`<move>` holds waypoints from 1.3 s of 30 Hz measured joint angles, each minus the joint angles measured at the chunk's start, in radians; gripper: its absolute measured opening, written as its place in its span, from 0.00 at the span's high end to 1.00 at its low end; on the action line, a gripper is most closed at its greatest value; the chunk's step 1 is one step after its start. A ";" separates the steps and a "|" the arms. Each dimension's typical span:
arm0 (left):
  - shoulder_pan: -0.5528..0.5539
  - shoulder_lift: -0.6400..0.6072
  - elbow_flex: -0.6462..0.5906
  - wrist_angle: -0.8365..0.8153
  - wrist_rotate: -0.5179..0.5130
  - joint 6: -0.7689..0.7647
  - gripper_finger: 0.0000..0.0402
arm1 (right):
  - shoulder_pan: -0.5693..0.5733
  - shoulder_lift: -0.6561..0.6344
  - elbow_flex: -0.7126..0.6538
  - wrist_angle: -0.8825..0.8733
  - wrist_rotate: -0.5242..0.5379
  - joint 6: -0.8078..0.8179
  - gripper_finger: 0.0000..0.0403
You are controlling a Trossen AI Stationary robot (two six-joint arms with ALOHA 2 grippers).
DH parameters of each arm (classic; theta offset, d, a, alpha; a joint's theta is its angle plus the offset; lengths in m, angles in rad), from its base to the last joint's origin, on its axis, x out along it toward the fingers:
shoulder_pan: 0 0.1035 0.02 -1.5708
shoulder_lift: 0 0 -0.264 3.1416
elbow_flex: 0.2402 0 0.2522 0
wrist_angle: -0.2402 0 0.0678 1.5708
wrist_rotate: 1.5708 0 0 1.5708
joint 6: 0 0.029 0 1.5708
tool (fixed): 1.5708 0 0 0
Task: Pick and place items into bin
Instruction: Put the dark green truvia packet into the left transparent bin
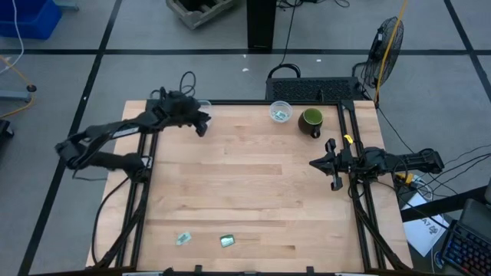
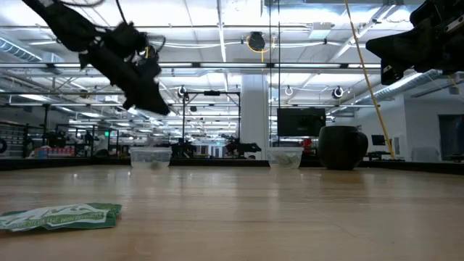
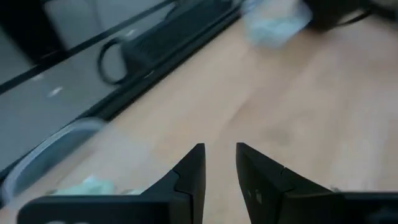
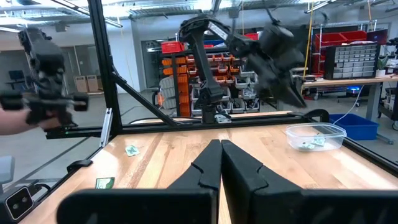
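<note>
A pale wooden surface fills the frame's centre, grey floor around it. Upper left, the left tool hangs with fingers slightly apart; at right, the right tool has fingers together. Two small packets, pale and darker green, lie at lower centre-left.

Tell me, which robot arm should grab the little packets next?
Probably the left. The pale packet and the dark green packet lie on the table's left half. The left end effector is open and empty on that side; the right end effector is shut near the right edge.
</note>
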State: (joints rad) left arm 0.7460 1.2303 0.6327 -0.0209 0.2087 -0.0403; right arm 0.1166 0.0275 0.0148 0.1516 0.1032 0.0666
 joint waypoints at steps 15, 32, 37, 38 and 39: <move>-0.492 -0.274 0.000 -0.092 0.181 -0.030 0.76 | 0.000 0.000 0.000 0.000 0.000 0.000 0.99; -1.331 -0.074 0.000 -0.043 -0.326 0.097 0.76 | 0.000 0.000 0.000 0.000 0.000 0.000 0.99; -1.435 0.060 0.000 0.020 -0.468 0.150 0.76 | 0.000 0.000 0.000 0.000 0.000 0.000 0.99; -1.445 0.090 0.000 0.037 -0.473 0.157 0.76 | 0.000 0.000 0.000 0.000 0.000 0.000 0.99; -1.453 0.121 0.000 0.060 -0.475 0.165 0.76 | 0.000 0.000 0.000 0.000 0.000 0.000 0.99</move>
State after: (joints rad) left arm -0.7070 1.3508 0.6327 0.0393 -0.2662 0.1250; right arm 0.1165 0.0275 0.0151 0.1516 0.1032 0.0666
